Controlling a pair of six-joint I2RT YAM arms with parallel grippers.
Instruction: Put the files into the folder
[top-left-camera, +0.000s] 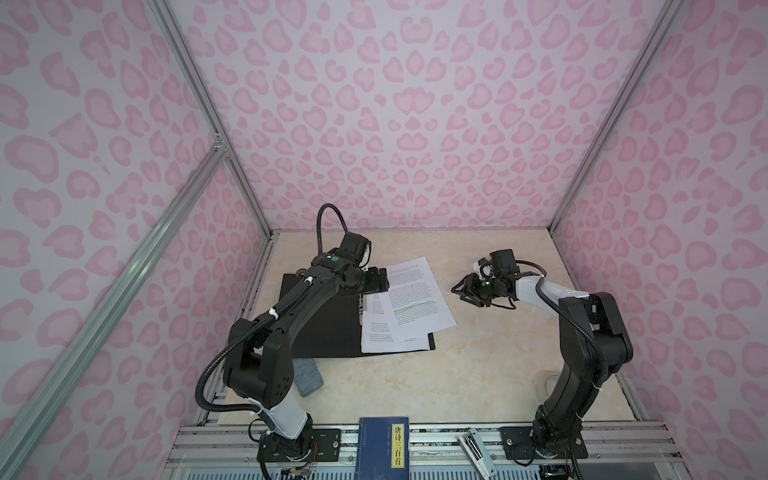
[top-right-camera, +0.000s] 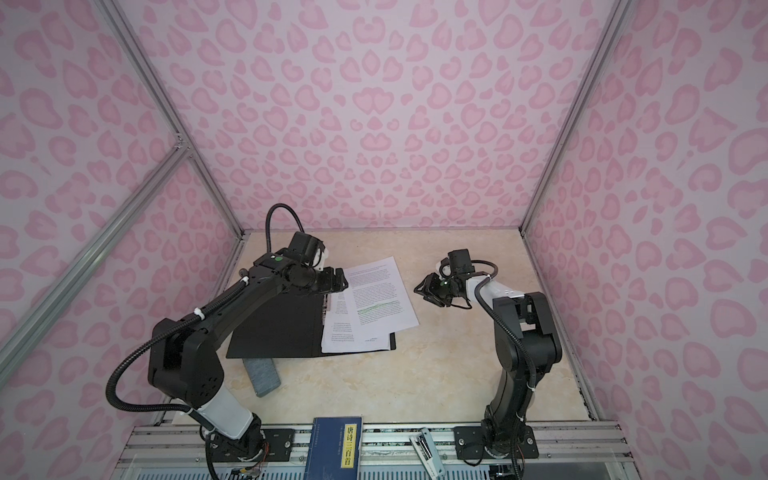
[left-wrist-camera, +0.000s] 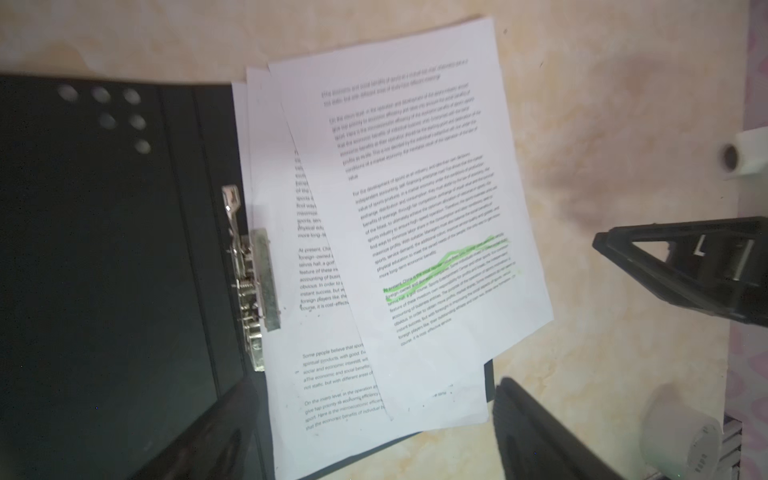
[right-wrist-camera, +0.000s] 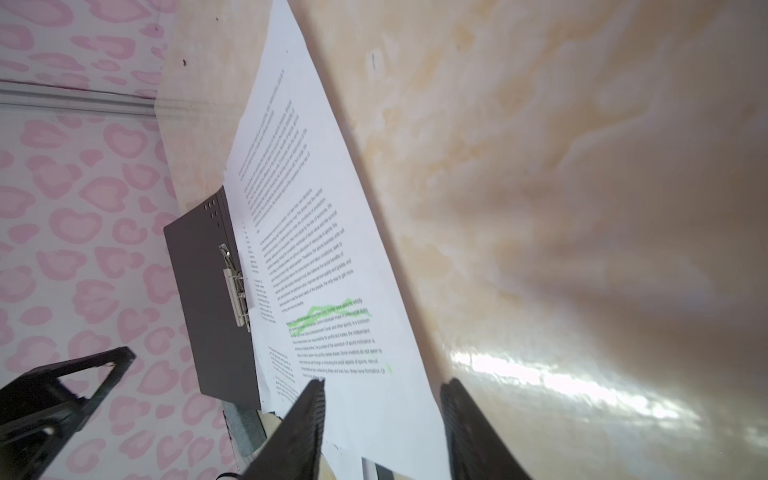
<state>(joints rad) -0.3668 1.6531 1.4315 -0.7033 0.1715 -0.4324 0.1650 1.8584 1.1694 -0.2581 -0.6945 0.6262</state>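
**Folder** (top-left-camera: 324, 324) (top-right-camera: 278, 328) (left-wrist-camera: 104, 270) (right-wrist-camera: 199, 299): lies open and flat, black inside up, in the far-left part of the tabletop (top-left-camera: 478, 374). One leaf is near the left edge.

**Metal clip** (top-left-camera: 362, 307) (left-wrist-camera: 253, 286) (right-wrist-camera: 235, 295): sits along the spine, at the margin of the sheets. Whether it presses on them cannot be told.

**Files** (top-left-camera: 411, 299) (top-right-camera: 374, 303) (left-wrist-camera: 415, 208) (right-wrist-camera: 332, 249): white printed sheets, loosely fanned on the leaf nearer the tabletop's middle. The top sheet has green highlighting. It is skewed and overhangs the leaf toward the far and right edges.

**Left hand** (top-left-camera: 376, 280) (top-right-camera: 334, 280) (left-wrist-camera: 374, 384): released, with the fingers spread wide. It hovers over the folder's far edge and the sheets and holds nothing.

**Right hand** (top-left-camera: 465, 289) (top-right-camera: 428, 286) (right-wrist-camera: 382, 384): fingers apart and empty. It is above bare tabletop, near the sheets but apart from them, on their right-edge side.

**Grey slab** (top-left-camera: 307, 378) (top-right-camera: 264, 376): partly tucked under the folder's near edge.

**Dark blue book** (top-left-camera: 384, 449) (top-right-camera: 336, 446): has a yellow label strip and lies across the near edge, between the arm bases.
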